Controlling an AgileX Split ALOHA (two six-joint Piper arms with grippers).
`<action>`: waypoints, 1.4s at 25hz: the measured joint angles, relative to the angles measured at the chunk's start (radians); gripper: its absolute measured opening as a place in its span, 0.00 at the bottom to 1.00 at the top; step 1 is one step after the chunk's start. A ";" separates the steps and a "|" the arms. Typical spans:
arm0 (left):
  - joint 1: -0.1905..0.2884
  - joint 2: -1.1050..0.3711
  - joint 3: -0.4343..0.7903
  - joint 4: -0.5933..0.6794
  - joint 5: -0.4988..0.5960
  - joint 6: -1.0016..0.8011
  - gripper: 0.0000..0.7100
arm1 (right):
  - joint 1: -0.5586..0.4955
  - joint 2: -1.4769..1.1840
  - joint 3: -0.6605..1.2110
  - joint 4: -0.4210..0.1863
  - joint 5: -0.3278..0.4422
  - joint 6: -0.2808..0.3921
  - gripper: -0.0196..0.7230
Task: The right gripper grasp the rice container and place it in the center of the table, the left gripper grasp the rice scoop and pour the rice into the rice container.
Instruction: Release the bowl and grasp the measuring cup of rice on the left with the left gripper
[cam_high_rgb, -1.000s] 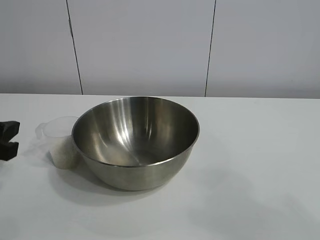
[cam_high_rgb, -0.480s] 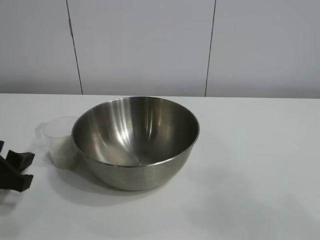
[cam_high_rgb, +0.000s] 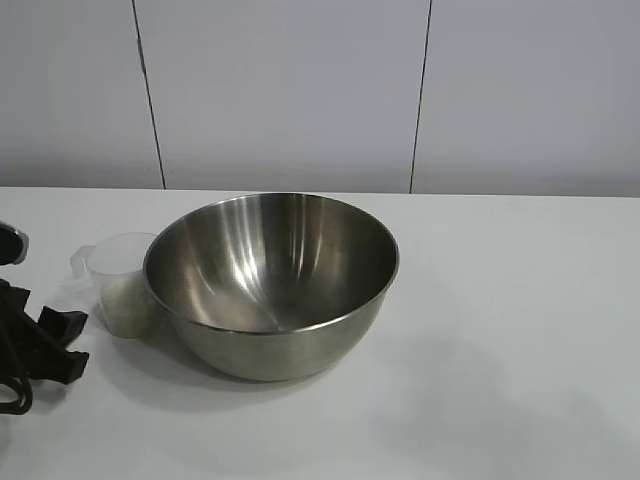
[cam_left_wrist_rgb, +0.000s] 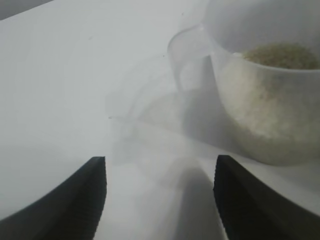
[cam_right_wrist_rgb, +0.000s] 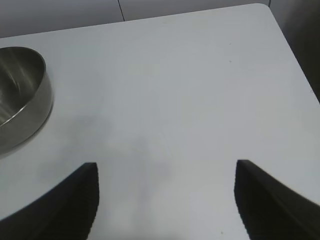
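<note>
The rice container, a wide shiny steel bowl, stands upright near the middle of the white table; its side also shows in the right wrist view. The rice scoop, a clear plastic cup holding white rice, stands against the bowl's left side, its handle pointing left. My left gripper is open and empty, low over the table just left of the scoop; it also shows in the left wrist view. My right gripper is open and empty above bare table right of the bowl, out of the exterior view.
A pale panelled wall runs behind the table's far edge. The table's right corner and edge show in the right wrist view, with a dark drop beyond.
My left gripper has moved in from the left edge, lower and to the right, toward the scoop. The bowl and scoop have not moved.
</note>
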 joint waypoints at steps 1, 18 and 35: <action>0.000 0.000 -0.004 -0.004 -0.001 0.000 0.64 | 0.000 0.000 0.000 0.000 0.000 0.000 0.72; 0.002 0.059 -0.100 -0.024 -0.004 -0.002 0.64 | 0.000 0.000 0.000 0.002 -0.001 0.001 0.72; 0.059 0.046 -0.142 0.053 -0.001 -0.060 0.64 | 0.000 0.000 0.000 0.003 -0.001 0.001 0.72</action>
